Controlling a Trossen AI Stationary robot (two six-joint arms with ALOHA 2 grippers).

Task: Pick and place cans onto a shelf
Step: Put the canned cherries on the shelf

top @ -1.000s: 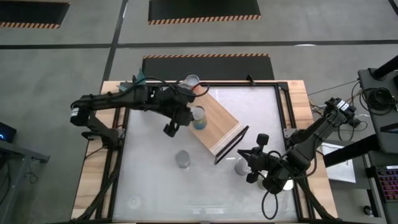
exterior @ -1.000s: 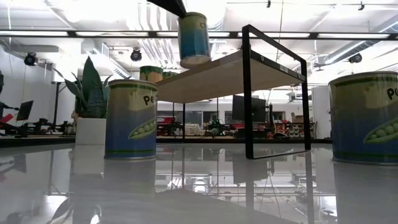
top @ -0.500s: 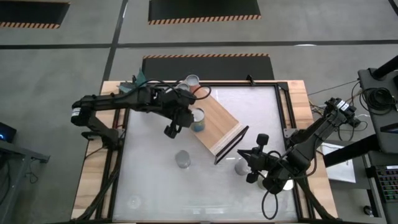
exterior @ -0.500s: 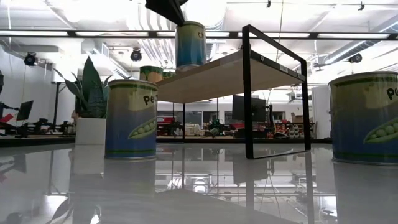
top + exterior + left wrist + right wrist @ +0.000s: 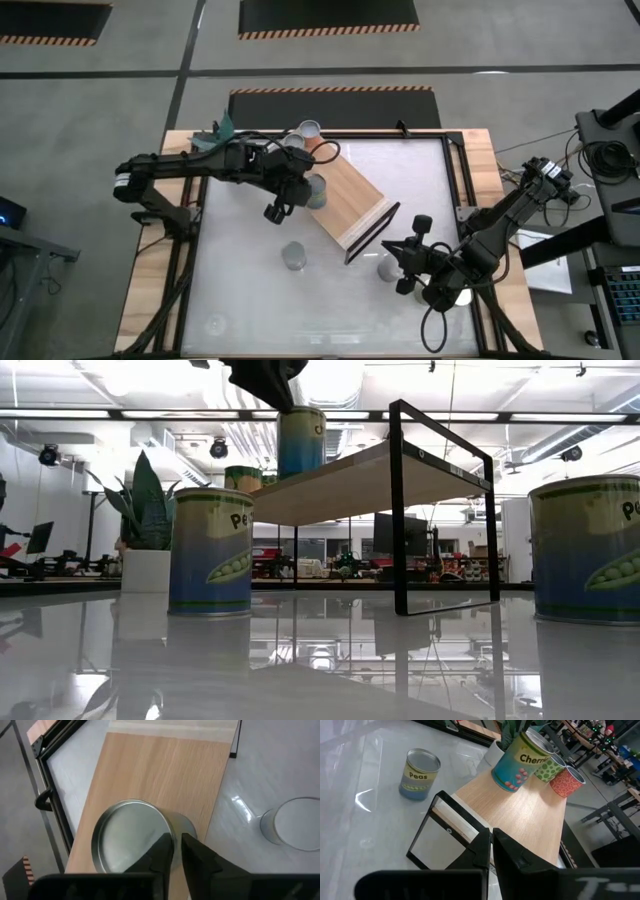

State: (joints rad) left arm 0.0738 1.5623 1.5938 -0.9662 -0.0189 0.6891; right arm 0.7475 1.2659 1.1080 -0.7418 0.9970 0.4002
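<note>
A blue can [image 5: 317, 192] with a silvery lid [image 5: 131, 836] stands on the light-wood shelf [image 5: 352, 200], near its far left end. My left gripper [image 5: 177, 851] comes down onto it from above [image 5: 268, 380] and is shut on its rim. A Peas can [image 5: 294, 256] stands on the table in front of the shelf, and another [image 5: 590, 550] stands near the right end. My right gripper [image 5: 396, 264] hovers shut beside the shelf's near end [image 5: 445, 827] and holds nothing. My left gripper pinches the can's top rim [image 5: 170, 836] on the side nearest the wrist. One finger [image 5: 161, 849] lies over the lid and the other [image 5: 196, 854] outside the wall. The fingers slant down from the table's left. The can's base [image 5: 300, 476] rests on the shelf board.
On the shelf's far end stand a green-dotted can [image 5: 550, 767] and a red can [image 5: 567, 782], and beyond it a white pot with a green plant [image 5: 147, 565]. A black frame [image 5: 455, 175] runs round the white tabletop. The shelf's right half [image 5: 170, 770] is bare wood.
My left gripper has come down with the blue can. A second ago the can hung tilted a little above the shelf; now it stands upright with its base on the board. My right arm has kept still.
</note>
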